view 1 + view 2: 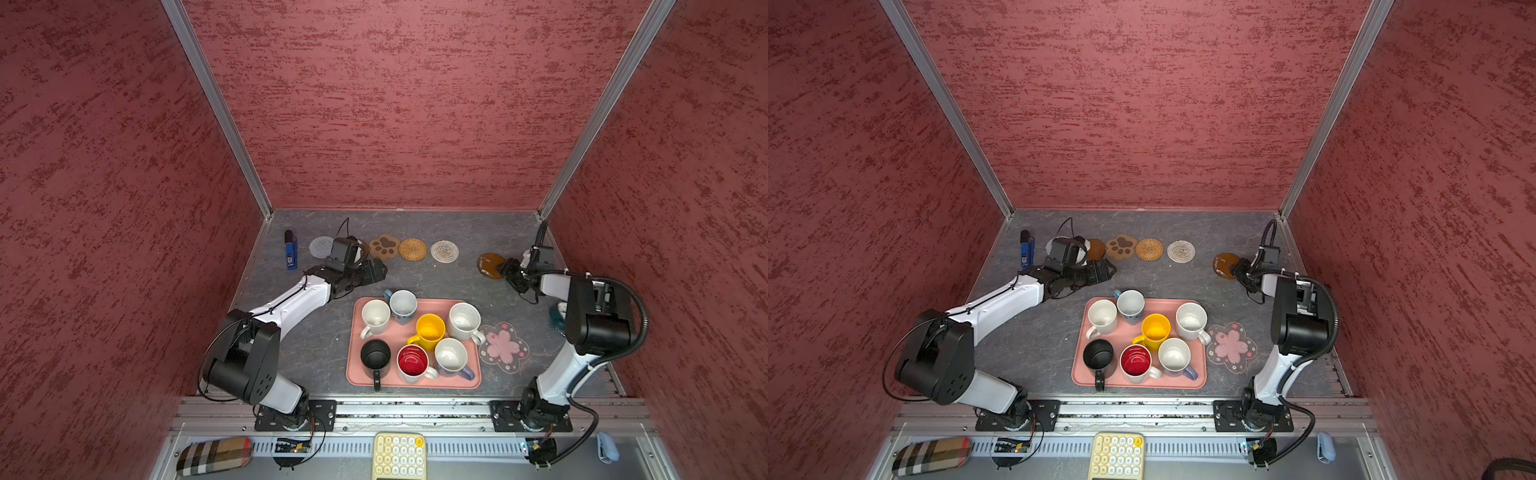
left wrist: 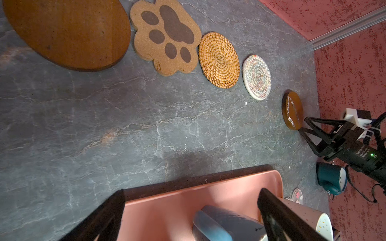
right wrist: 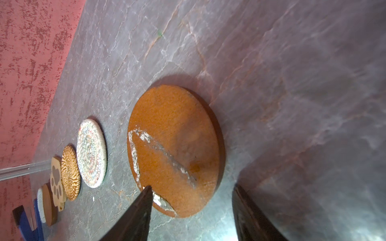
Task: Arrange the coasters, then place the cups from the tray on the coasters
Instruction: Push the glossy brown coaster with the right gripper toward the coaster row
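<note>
A: Your right gripper (image 3: 192, 186) has its jaws parted and clamps nothing. One fingertip sits over the rim of the round brown disc coaster with white scuffs (image 3: 175, 150). The other is down by the grey stone-look tabletop (image 3: 292, 104), just beside the disc.

B: Your left gripper (image 2: 192, 191) is spread wide and empty. It hangs near the far edge of the salmon-pink rectangular tray (image 2: 188, 200), close to the blue handled mug (image 2: 215, 227).

A: The scuffed disc lies flat, apart from the row along the back wall. That row is the grey woven round mat (image 1: 321, 246), the plain brown disc (image 2: 69, 31), the tan paw-shaped cork mat (image 1: 384, 246), the round wicker mat (image 1: 412, 249) and the beige woven round mat (image 1: 444, 251).

B: The scuffed disc looks thin, stiff and light, so you probably can't pinch it from straight above. Catch its rim, or nudge it sideways; it should slide easily on that smooth top.

A: The pink flower-shaped mat (image 1: 503, 347) lies just beside the tray, and all seven mugs stand on the tray.

B: The mugs look hard, heavier and breakable. Take each by its wall, one jaw inside the rim.
</note>
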`<state>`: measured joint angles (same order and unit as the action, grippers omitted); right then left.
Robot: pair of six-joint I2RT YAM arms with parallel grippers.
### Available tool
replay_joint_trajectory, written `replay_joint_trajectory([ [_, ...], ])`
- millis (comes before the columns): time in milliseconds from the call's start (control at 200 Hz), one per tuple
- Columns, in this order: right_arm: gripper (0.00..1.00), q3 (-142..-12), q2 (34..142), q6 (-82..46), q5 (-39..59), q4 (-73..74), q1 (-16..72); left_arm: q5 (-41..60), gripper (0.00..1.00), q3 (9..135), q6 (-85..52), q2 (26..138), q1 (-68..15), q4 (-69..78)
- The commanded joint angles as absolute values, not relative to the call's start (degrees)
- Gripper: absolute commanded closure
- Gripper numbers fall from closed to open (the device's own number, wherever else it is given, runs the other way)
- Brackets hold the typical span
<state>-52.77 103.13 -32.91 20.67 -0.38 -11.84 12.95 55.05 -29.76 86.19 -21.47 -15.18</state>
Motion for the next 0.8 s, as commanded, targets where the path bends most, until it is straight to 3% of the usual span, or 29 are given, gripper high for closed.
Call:
replay_joint_trajectory([
  [0,0.43,-52.13,105.23,-34.26,22.36,0.65,-11.62,13.1,0.0,54.36,-29.63,84.77,-20.84,-14.39],
  [796,0.48,-59.79,113.0,-38.94,23.35,3.78,-7.32,14.61,0.0,53.7,-29.79,85.54,-18.01,-13.78],
])
